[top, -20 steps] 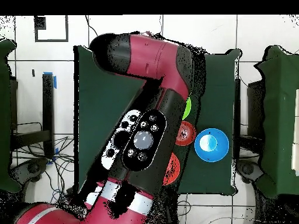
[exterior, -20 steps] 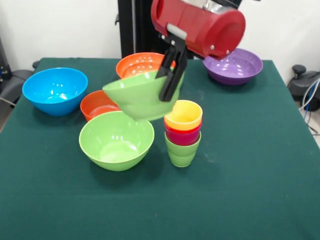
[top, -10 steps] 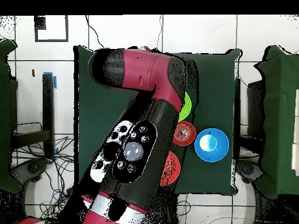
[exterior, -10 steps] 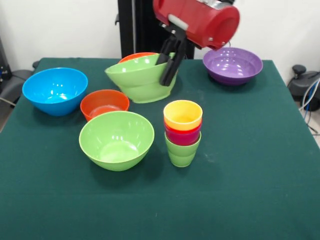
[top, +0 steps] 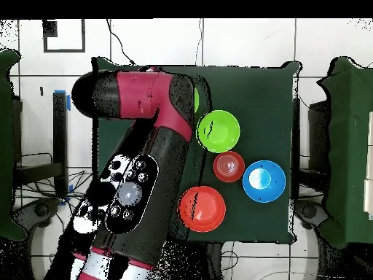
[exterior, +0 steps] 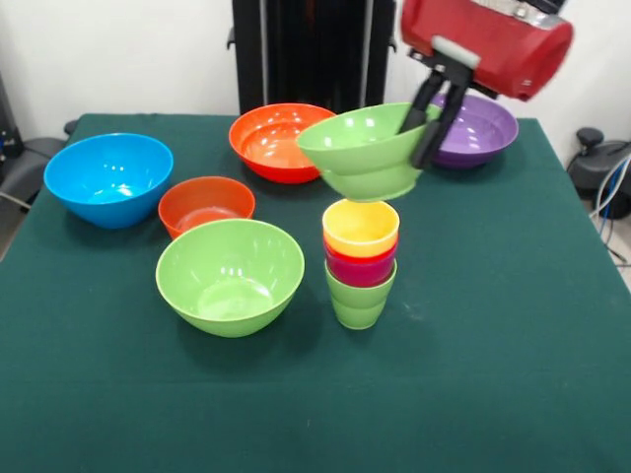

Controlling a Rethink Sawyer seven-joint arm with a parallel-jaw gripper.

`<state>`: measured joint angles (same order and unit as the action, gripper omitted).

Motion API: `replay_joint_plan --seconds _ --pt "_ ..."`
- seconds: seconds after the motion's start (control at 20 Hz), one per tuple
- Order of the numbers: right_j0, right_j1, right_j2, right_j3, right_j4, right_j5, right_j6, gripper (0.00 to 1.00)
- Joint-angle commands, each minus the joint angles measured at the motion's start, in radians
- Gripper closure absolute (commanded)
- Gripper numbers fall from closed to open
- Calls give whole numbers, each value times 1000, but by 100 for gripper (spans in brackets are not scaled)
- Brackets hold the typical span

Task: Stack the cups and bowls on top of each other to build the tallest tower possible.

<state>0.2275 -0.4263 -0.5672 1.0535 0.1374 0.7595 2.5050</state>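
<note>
My gripper [exterior: 416, 144] is shut on the right rim of a large light-green bowl [exterior: 361, 150], one finger inside and one outside. The bowl hangs slightly tilted down to the left over the tower [exterior: 361, 262] of cups: a yellow cup [exterior: 361, 227] on top, a red one [exterior: 361, 268] under it, a light-green one [exterior: 359, 301] at the base. I cannot tell whether the bowl's base touches the yellow rim. In the overhead view the arm [top: 146, 168] hides the gripper and tower; only a green sliver of the held bowl [top: 197, 98] shows.
A second large green bowl [exterior: 230, 274] [top: 218, 131] sits left of the tower. Behind it are a small orange-red bowl [exterior: 205, 204] [top: 229, 166], a blue bowl [exterior: 108, 177] [top: 264, 181] and a large orange bowl [exterior: 276, 138] [top: 202, 208]. A purple bowl [exterior: 485, 130] stands behind the gripper.
The gripper has carried the green bowl from in front of the orange bowl to the right and back, to above the cups. The orange bowl now shows mostly.
</note>
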Motion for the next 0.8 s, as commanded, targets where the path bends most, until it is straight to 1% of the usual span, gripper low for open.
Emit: replay_joint_plan --seconds 0.05,0.3,0.4,0.6,0.65,0.8 --pt "45 70 107 57 -92 178 -86 100" --pt "48 81 106 54 -100 199 -81 100" --pt "47 76 108 70 -101 201 -85 100" --pt "37 64 114 97 -118 189 -130 100" --pt "33 66 117 92 -128 203 -158 100" --pt "28 67 119 92 -140 211 -173 100"
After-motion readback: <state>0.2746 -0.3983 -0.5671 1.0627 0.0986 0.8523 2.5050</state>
